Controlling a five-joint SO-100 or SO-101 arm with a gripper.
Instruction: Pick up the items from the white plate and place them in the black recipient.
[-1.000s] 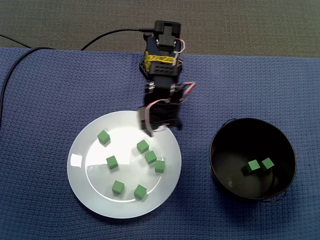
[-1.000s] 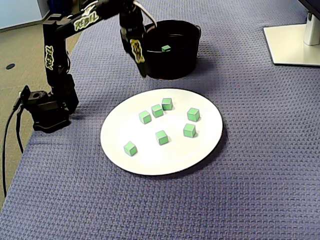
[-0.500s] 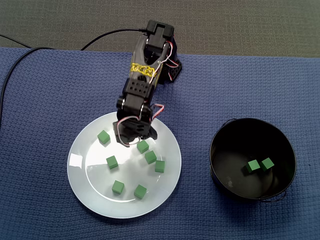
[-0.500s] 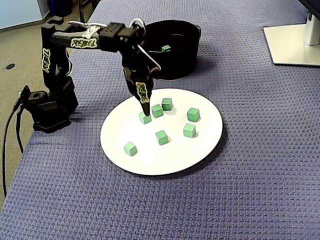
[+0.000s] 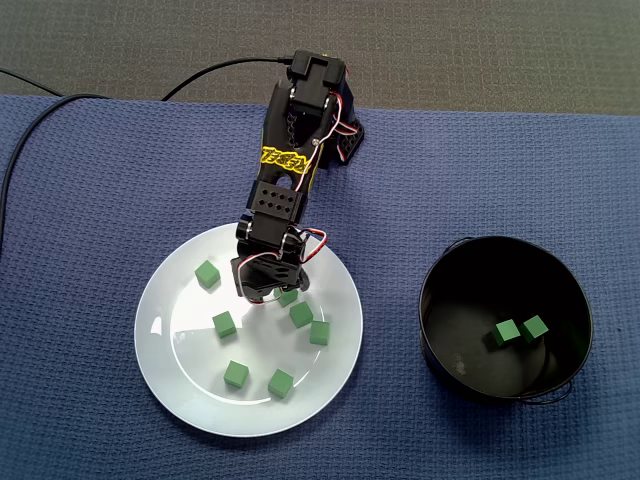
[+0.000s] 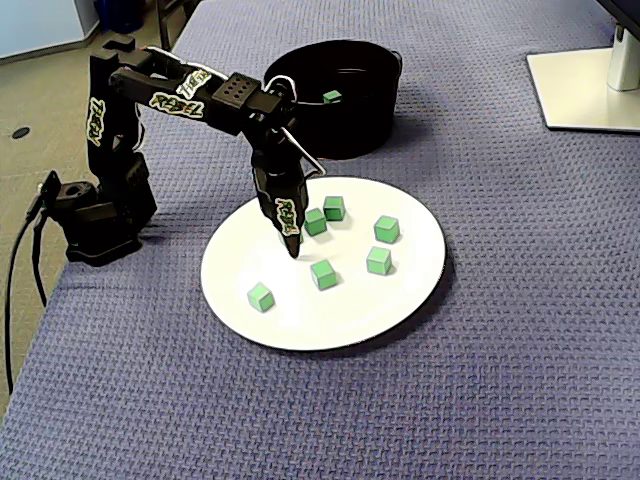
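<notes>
Left-centre of frame: white plate (image 5: pixel 190 400) holds seven green cubes (image 5: pixel 224 323). Your end effector (image 5: pixel 268 292) is down among them, against one cube; it's partly open and closing; I can't tell whether it grips. Right: black recipient (image 5: pixel 432 345) holds two cubes. Judged two done, seven left.

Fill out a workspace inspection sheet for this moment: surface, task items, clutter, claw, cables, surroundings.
Surface: blue woven cloth, lying flat.
Job's things: white plate carries seven green cubes, one partly under the claw; black pot holds two more.
Clutter: white stand base on the cloth's far corner.
Claw: lowered onto the plate at a cube; partly open and closing.
Cables: black cable leads off from the arm's base.
Surroundings: grey floor beyond the cloth.
</notes>
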